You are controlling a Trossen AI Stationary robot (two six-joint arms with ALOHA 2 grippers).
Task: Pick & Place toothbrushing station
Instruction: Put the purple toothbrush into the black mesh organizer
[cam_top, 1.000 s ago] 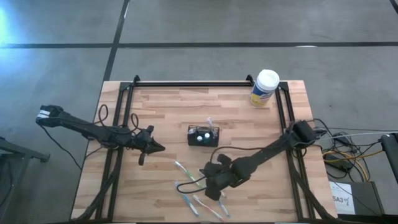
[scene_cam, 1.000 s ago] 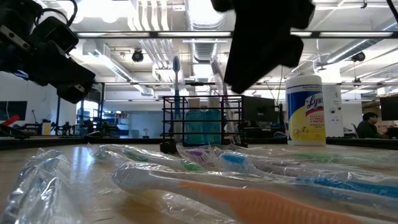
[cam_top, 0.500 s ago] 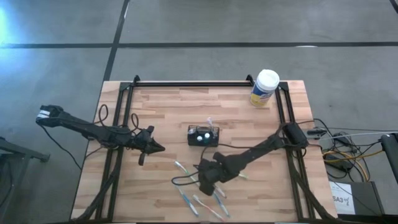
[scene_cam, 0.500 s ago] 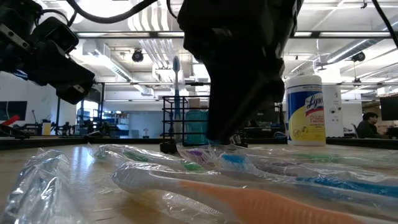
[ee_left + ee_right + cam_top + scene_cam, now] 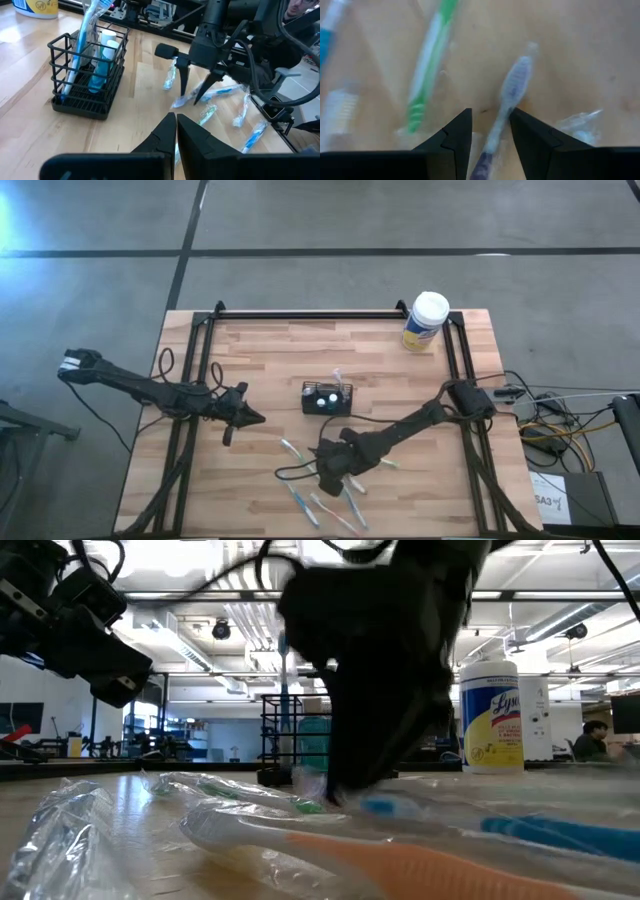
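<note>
The basket [image 5: 327, 397] is located mid-tabletop [image 5: 270, 360], already holding brushes. The right gripper [image 5: 490, 131] is lowered over a wrapped toothbrush [image 5: 507, 100], fingers spread astride it; the left gripper [image 5: 176, 131] is parked aside, fingers pressed together. The toothbrush is judged light, stiff and slippery in its wrapper, so mid-handle is best gripped.

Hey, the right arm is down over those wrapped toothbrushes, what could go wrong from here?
1. The right gripper has its jaws open around a purple toothbrush lying in a crinkly wrapper; closing may pinch only plastic, so it slips out.
2. A green toothbrush lies close beside it and might get nudged or dragged along.
3. The black wire basket already holds an upright toothbrush and tubes, so dropping another in could catch on them.
</note>
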